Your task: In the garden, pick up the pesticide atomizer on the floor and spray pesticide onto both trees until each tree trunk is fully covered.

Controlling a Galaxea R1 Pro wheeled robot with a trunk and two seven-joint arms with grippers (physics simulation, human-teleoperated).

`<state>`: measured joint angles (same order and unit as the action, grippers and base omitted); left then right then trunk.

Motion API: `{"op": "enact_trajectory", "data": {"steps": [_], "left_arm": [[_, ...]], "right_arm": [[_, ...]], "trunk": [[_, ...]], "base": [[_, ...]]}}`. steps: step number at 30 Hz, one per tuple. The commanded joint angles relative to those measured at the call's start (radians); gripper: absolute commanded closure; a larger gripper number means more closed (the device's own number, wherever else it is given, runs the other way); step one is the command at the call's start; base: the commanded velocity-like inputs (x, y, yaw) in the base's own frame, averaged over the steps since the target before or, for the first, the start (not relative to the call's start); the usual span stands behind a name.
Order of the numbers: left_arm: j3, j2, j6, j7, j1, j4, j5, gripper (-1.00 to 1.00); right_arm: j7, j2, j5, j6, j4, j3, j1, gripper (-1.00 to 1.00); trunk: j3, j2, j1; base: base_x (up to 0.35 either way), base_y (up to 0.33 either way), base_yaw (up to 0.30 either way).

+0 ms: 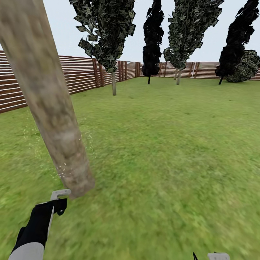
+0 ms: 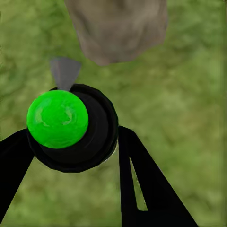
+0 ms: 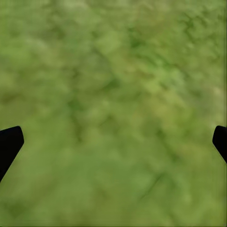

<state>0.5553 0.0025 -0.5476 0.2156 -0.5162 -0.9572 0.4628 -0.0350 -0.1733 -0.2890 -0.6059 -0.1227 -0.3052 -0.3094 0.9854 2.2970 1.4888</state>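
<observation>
The left claw [image 2: 71, 146] grips the atomizer [image 2: 71, 127], aimed at the base of the near left trunk [image 1: 54, 119], where pale specks suggest spraying is under way. The right claw [image 3: 113, 142] hangs wide over grass. Tree 2 probably remains.

Fenced garden: green lawn [image 1: 173, 144] w/ slat fence [image 1: 79, 74], tall trees [image 1: 108, 32].
</observation>
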Motion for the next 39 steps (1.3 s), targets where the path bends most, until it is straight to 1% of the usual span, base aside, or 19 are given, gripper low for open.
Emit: {"op": "enact_trajectory", "data": {"steps": [1,4,7,9,10,12,14,16,18,20,21,22,23,24,26,27,31,34,39], "left_arm": [[0.000,0.000,0.000,-0.001,0.000,-0.001,-0.001,1.00],[0.000,-0.003,-0.003,0.005,-0.005,-0.012,-0.003,1.00],[-0.005,0.030,-0.009,0.170,-0.008,-0.092,-0.001,1.00],[-0.015,0.028,-0.017,0.194,-0.007,-0.205,0.001,1.00],[-0.030,0.026,-0.022,0.197,-0.008,-0.226,0.002,1.00],[-0.106,0.024,-0.050,0.198,-0.011,-0.242,0.001,1.00],[-0.169,0.029,-0.131,0.199,-0.017,-0.260,-0.002,1.00],[-0.175,0.049,-0.155,0.200,-0.020,-0.267,0.000,1.00],[-0.159,0.110,-0.161,0.201,-0.021,-0.267,-0.003,1.00],[-0.147,0.135,-0.163,0.202,-0.020,-0.265,-0.005,1.00],[-0.155,0.126,-0.164,0.202,-0.019,-0.267,-0.004,1.00],[-0.188,0.095,-0.171,0.202,-0.020,-0.270,-0.004,1.00],[-0.196,0.094,-0.174,0.202,-0.021,-0.271,-0.003,1.00],[-0.194,0.099,-0.174,0.202,-0.025,-0.271,-0.002,1.00],[-0.161,0.156,-0.178,0.208,-0.043,-0.271,-0.003,1.00],[-0.155,0.168,-0.185,0.219,-0.045,-0.271,-0.003,1.00],[-0.188,0.148,-0.229,0.239,-0.049,-0.324,-0.004,1.00],[-0.228,0.129,-0.321,0.241,-0.069,-0.374,-0.004,1.00],[-0.238,0.162,-0.403,0.242,-0.155,-0.395,0.001,1.00]], "right_arm": [[0.000,0.000,0.000,0.001,0.000,0.000,0.000,-1.00],[0.000,0.000,-0.001,0.001,0.001,0.000,0.001,-1.00],[0.000,0.000,0.001,0.002,0.000,0.000,0.000,-1.00],[0.000,0.000,0.001,0.002,0.000,0.000,0.000,-1.00],[0.001,0.000,0.001,0.002,0.000,0.000,0.000,-1.00],[0.001,0.000,0.001,0.002,0.000,0.000,0.000,-1.00],[0.002,0.000,0.000,0.002,0.000,0.000,0.000,-1.00],[0.002,0.000,0.001,0.002,0.000,0.000,0.000,-1.00],[0.002,0.000,0.001,0.002,0.000,0.000,0.001,-1.00],[0.003,0.000,0.001,0.002,0.000,0.000,0.000,-1.00],[0.002,0.000,0.001,0.002,0.000,0.000,0.000,-1.00],[0.002,0.000,0.001,0.002,0.000,-0.001,0.000,-1.00],[0.002,0.000,0.001,0.002,0.000,-0.001,0.000,-1.00],[0.002,0.000,0.001,0.002,0.000,-0.001,0.000,-1.00],[0.002,0.000,0.000,0.002,0.000,0.000,0.000,-1.00],[0.002,0.000,0.000,0.002,0.000,0.000,0.000,-1.00],[0.002,0.000,0.001,0.002,0.000,-0.001,0.000,-1.00],[0.002,0.000,0.000,0.002,0.000,0.000,0.000,-1.00],[0.002,0.000,0.001,0.002,0.000,0.000,0.000,-1.00]], "trunk": [[0.000,0.000,0.000],[0.000,0.000,0.000],[0.000,0.000,0.000],[0.000,0.000,0.000],[0.000,0.000,0.000],[0.000,0.000,0.000],[0.000,0.000,0.000],[0.000,0.000,0.000],[0.000,0.000,0.000],[0.000,0.000,0.000],[0.000,0.000,0.000],[0.000,0.000,0.000],[0.000,0.000,0.000],[0.000,0.000,0.000],[0.000,0.000,0.000],[0.000,0.000,0.000],[0.000,0.000,0.000],[0.000,0.000,0.000],[0.000,0.000,0.000]], "base": [[0.010,-0.006,0.000],[0.002,-0.001,0.000],[0.000,0.000,0.000],[0.000,0.000,0.139],[0.000,0.000,0.245],[0.000,0.000,0.267],[0.000,0.000,0.124],[0.000,0.000,0.022],[0.000,0.000,0.005],[0.000,0.000,0.001],[0.000,0.000,0.000],[0.000,0.000,0.000],[0.000,0.000,0.000],[0.000,0.000,0.000],[0.000,0.000,0.000],[0.000,0.000,0.000],[-0.098,0.000,0.000],[-0.077,0.000,0.015],[-0.006,0.000,0.170]]}}
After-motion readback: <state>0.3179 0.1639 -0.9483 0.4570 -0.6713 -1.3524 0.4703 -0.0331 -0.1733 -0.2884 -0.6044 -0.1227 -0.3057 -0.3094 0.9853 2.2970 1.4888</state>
